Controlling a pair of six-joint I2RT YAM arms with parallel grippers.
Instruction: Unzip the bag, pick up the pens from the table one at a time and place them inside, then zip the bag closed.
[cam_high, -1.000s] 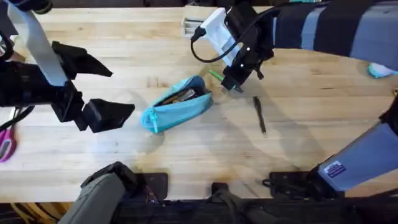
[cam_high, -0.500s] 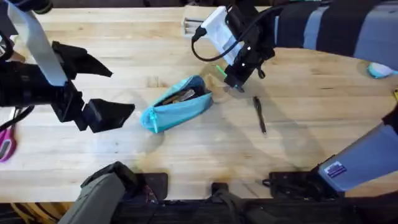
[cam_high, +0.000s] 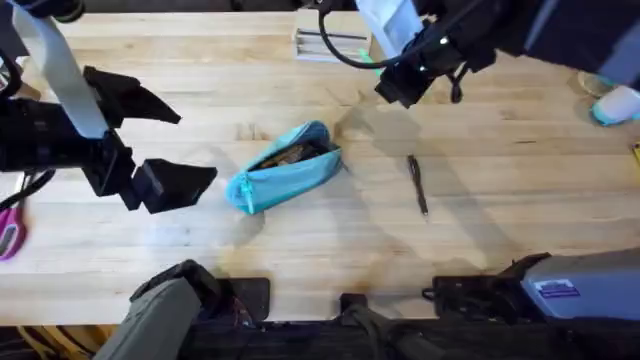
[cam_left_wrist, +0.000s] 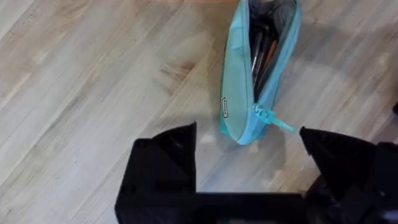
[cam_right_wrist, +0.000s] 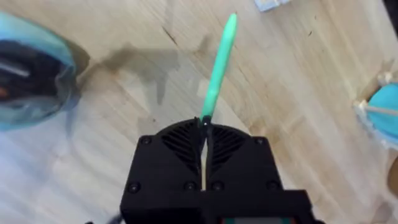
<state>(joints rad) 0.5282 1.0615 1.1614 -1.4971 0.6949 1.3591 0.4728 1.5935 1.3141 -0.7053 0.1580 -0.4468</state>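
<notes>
We start with the green pen (cam_right_wrist: 219, 65): a slim, smooth, light-green plastic stick, clamped at its lower end between the closed fingers of the right hand (cam_right_wrist: 203, 124), its long axis running straight out from the fingertips and away over the worktop (cam_high: 520, 190). The open bag (cam_high: 285, 166) is where it has to go, and we judge that the coming move turns on this: the pouch lies off to the side of and below the raised right hand (cam_high: 400, 85), well apart from it, with its own long axis slanting across the planks, so the pen must be brought round until it lines up with the slot of the zipper. The bag is soft teal fabric, slack and rounded, its mouth gaping enough that we see dark things already inside; in the left wrist view its zip pull (cam_left_wrist: 273, 119) hangs at the end nearest the left hand (cam_left_wrist: 252, 162), whose two black fingers stand wide apart and empty just short of that end. The black pen (cam_high: 417, 185), thin and dark, lies flat on the pale butcher-block between the bag and the right arm's side, nearer the right hand than the left.
</notes>
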